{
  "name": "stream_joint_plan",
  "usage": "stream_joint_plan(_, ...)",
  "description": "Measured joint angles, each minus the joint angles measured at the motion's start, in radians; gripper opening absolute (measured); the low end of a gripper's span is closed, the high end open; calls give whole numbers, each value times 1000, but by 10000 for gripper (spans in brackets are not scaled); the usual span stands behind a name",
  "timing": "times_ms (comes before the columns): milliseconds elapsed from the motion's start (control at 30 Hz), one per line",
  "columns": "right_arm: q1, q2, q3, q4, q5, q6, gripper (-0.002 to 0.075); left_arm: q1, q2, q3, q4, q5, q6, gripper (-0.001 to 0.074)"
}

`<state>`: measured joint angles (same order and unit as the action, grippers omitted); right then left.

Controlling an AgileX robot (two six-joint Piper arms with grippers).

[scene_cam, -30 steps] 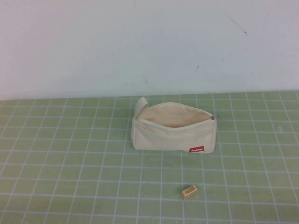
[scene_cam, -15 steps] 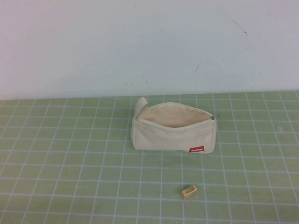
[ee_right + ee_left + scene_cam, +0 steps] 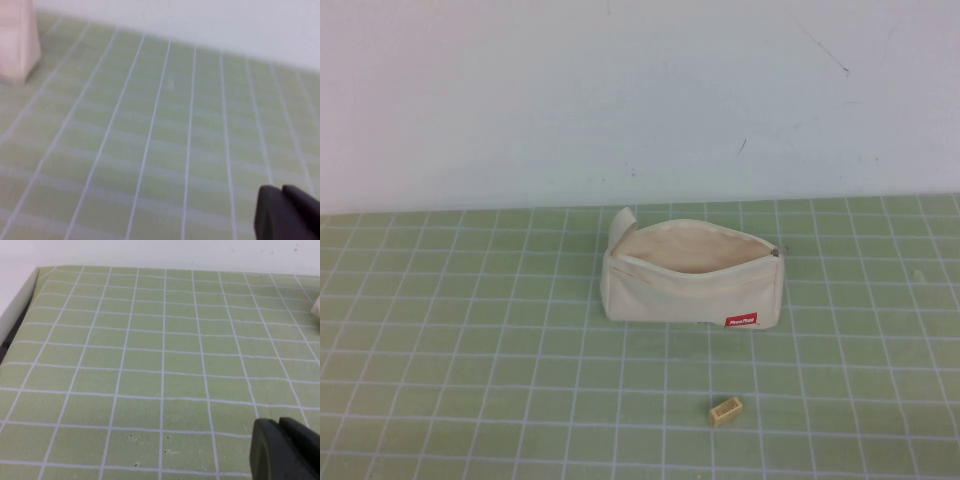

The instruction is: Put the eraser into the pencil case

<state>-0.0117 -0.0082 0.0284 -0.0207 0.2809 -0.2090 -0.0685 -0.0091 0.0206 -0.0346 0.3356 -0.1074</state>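
The cream-white pencil case [image 3: 692, 275] lies open in the middle of the green grid mat, red label on its front, fabric tab at its left end. The tiny tan eraser [image 3: 725, 411] lies on the mat in front of it, a little to the right, apart from it. Neither arm shows in the high view. My left gripper [image 3: 286, 450] is shut and empty over bare mat; a sliver of the case [image 3: 316, 307] shows there. My right gripper [image 3: 287, 212] is shut and empty over bare mat, with one end of the case [image 3: 17, 42] in view.
A white wall [image 3: 640, 100] stands right behind the mat. The mat's left edge [image 3: 22, 302] shows in the left wrist view.
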Motion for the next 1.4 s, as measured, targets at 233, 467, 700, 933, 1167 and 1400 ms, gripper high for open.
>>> stream_joint_plan(233,0,0,0,0,-489,1,-1,0,0,0,0,0,0,-1)
stream_joint_plan(467,0,0,0,44,-835,-14,-1,0,0,0,0,0,0,-1)
stream_joint_plan(700,0,-2,-150,37,-657,-54,-1,0,0,0,0,0,0,-1)
stream_joint_plan(933,0,175,-595,37,-67,-105,-1,0,0,0,0,0,0,-1)
stream_joint_plan(1167,0,515,-829,86,296,-295,-1,0,0,0,0,0,0,-1)
stream_joint_plan(1400,0,898,-880,379,503,-694,-1,0,0,0,0,0,0,-1)
